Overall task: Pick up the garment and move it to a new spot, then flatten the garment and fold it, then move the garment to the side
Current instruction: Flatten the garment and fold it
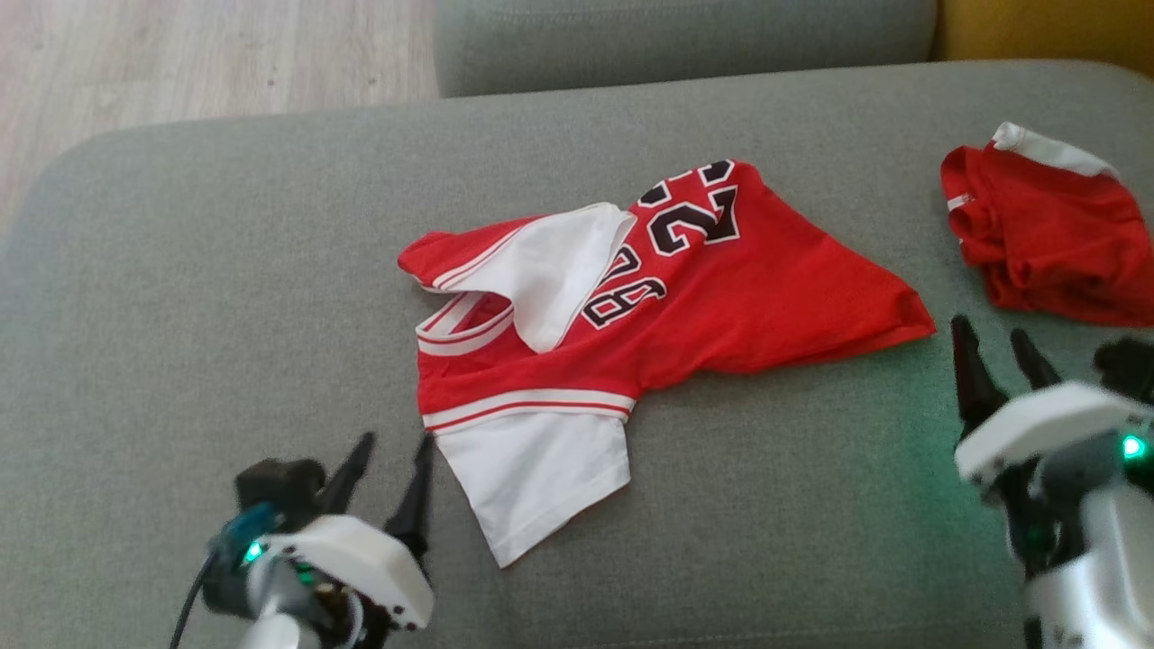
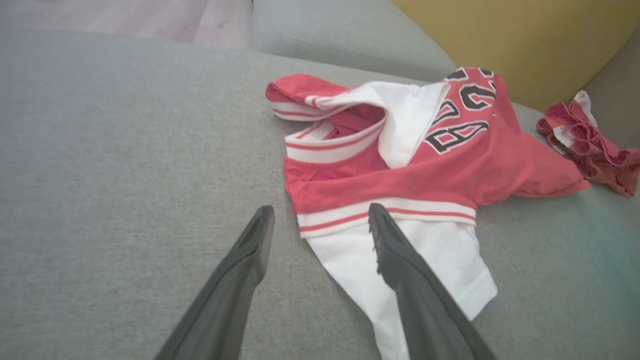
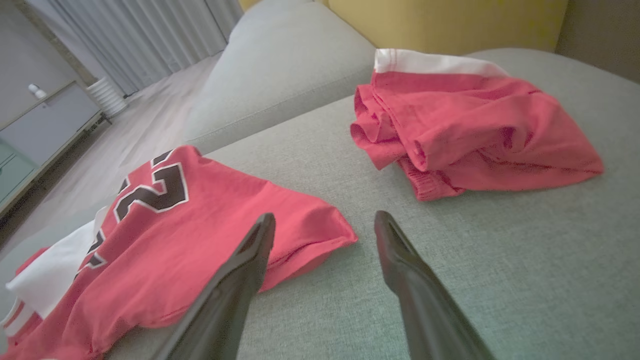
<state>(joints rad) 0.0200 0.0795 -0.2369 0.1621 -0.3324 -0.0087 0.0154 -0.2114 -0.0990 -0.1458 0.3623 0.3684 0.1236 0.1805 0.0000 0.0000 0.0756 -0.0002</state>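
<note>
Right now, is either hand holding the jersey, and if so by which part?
Nothing is held. The left hand and right hand are both open, one at each end of the jersey.

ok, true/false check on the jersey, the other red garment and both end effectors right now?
1. The left end effector and the right end effector are both open. True.
2. The jersey lies flat and folded. False: it is rumpled, with a white sleeve flopped across its red front.
3. A second red garment lies apart from the jersey, on the robot's right. True.
4. The right end effector clamps the jersey's hem. False: it is open and grips nothing.
</note>
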